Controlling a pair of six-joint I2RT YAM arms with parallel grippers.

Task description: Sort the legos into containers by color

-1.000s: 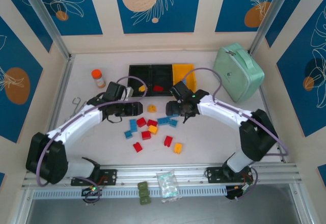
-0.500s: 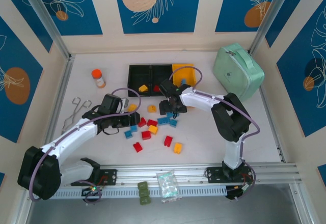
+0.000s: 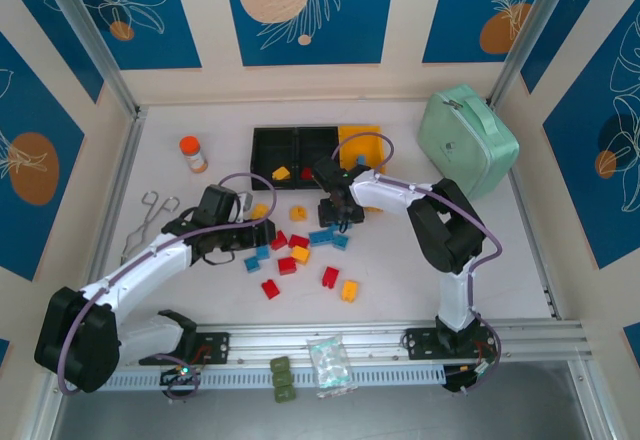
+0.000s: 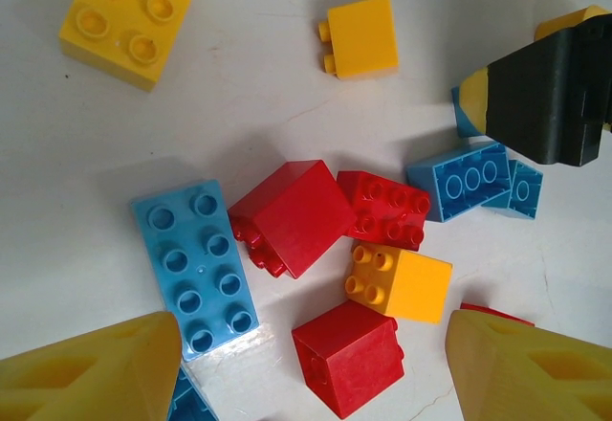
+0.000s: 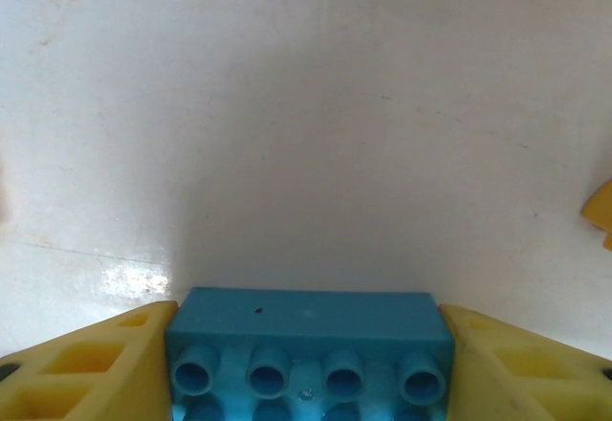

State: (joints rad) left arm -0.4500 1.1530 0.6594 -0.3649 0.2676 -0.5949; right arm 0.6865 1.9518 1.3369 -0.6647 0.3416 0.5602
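Note:
The legos lie in a loose pile of red, yellow and blue mid-table. My right gripper reaches down at the pile's far side. In the right wrist view this gripper is shut on a blue lego, with one yellow finger against each end. My left gripper hangs open over a red lego, beside a long blue lego and a yellow one. The containers stand behind: two black bins and a yellow-orange bin. A yellow lego lies in the left black bin.
A mint-green case sits at the back right and an orange-capped bottle at the back left. Wire tongs lie left of my left arm. Olive blocks and a plastic bag rest on the near rail.
My right gripper came down to the pile and has closed on the blue lego. My left gripper shifted a little to hover over the pile, still open.

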